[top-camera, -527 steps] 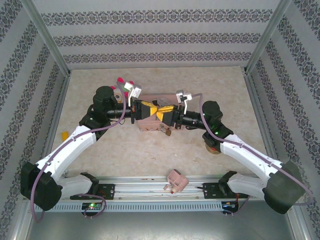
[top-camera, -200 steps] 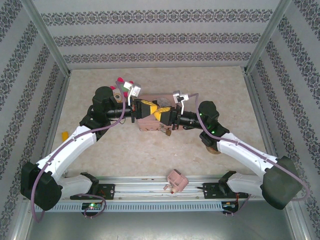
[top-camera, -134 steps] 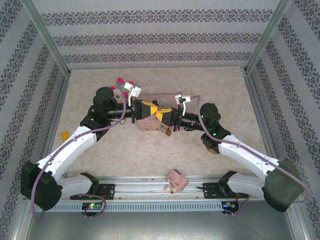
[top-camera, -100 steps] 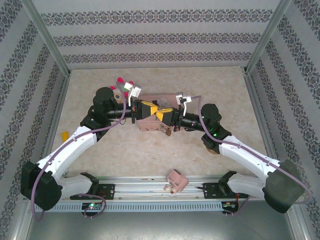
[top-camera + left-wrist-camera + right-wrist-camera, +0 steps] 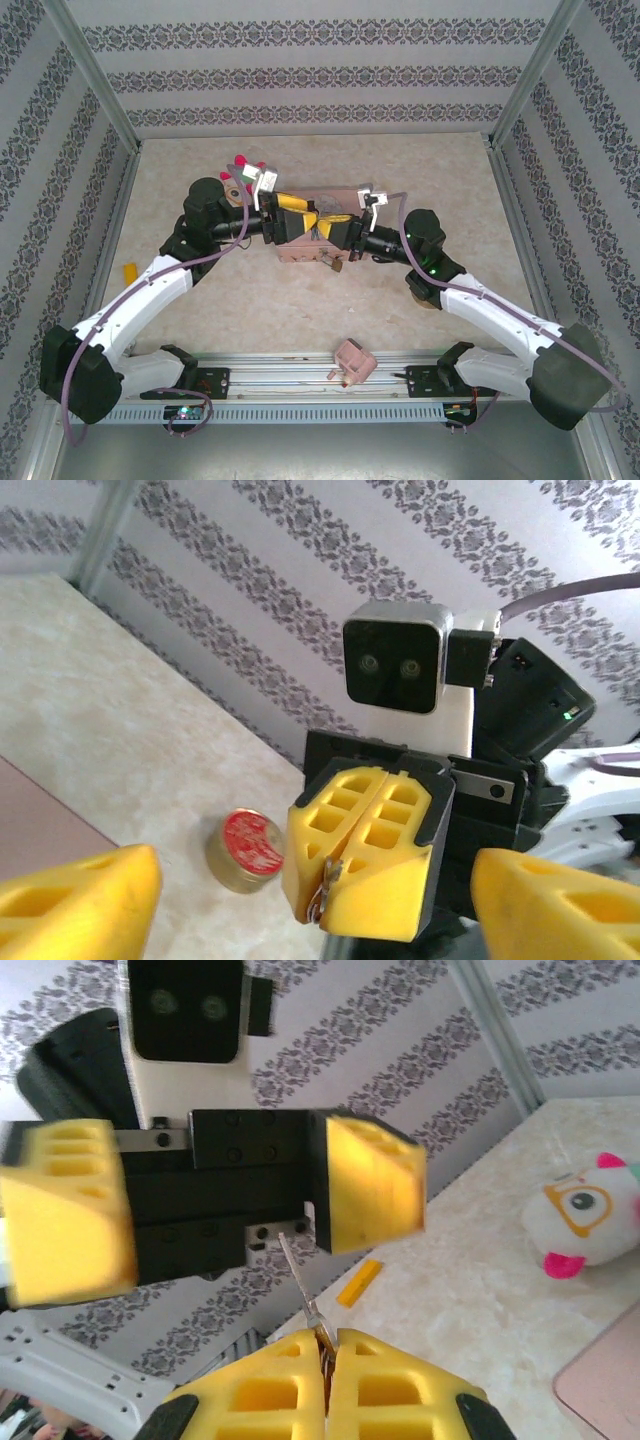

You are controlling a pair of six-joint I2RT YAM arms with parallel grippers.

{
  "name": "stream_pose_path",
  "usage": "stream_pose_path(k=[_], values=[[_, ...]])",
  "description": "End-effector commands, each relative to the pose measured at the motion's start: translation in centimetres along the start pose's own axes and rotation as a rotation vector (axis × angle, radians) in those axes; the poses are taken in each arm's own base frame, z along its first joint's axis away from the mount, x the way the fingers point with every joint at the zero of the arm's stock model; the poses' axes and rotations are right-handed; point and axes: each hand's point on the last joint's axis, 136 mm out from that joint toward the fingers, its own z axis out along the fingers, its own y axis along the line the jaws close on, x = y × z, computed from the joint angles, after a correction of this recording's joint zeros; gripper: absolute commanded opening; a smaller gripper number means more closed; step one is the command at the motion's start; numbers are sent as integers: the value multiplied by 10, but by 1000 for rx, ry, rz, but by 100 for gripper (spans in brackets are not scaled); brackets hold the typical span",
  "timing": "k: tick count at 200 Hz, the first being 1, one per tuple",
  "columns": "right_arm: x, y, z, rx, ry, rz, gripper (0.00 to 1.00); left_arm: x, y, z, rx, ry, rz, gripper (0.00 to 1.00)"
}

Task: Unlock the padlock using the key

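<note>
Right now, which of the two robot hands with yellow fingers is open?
The left hand: its yellow fingers stand wide apart. The right hand has them pressed together on a thin grey metal key.

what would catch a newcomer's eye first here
Two yellow-fingered grippers meet face to face above the pink tin at mid-table: the left gripper gapes open, the right gripper is shut on the key, a thin metal sliver pointing at it. A white-and-pink plush toy sits by the left wrist.
</note>
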Motion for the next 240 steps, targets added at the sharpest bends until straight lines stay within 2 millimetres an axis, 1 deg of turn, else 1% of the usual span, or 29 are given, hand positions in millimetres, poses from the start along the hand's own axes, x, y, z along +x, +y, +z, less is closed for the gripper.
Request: stream_pose_path(k=[1,9,24,40,57,73,95,107,124,144,170,180,198,209,219,240], values=[[2,-17,-9,101,-11,0,0,-20,-3,-11,-70,-97,34,94],[5,-23,-12,135,-6,12,0,-22,0,-14,-104,-115,34,100],[9,-33,-18,194,2,41,0,-25,10,-19,-175,-144,28,99],[16,-48,-27,280,19,89,0,-23,26,-23,-262,-163,1,99],[28,-65,-39,390,54,146,0,-13,46,-23,-356,-160,-38,99],[42,-78,-53,495,103,190,0,8,65,-21,-465,-130,-70,99],[63,-91,-73,617,166,229,0,42,82,-12,-604,-63,-90,99],[74,-97,-83,662,192,240,0,60,91,-10,-680,-45,-104,99],[88,-104,-94,716,219,253,0,90,106,-7,-782,-5,-135,100],[101,-112,-106,780,258,265,0,129,127,-9,-877,40,-229,95],[114,-121,-119,853,311,265,0,167,142,-5,-922,93,-301,90],[117,-125,-122,877,327,261,0,179,145,0,-926,109,-311,88],[122,-133,-125,917,346,256,0,197,150,12,-933,148,-326,87],[125,-139,-127,941,358,256,0,205,155,17,-945,165,-333,87],[127,-143,-128,959,369,256,0,211,160,20,-959,177,-333,86],[132,-152,-128,991,396,255,0,210,167,33,-969,191,-311,83]])
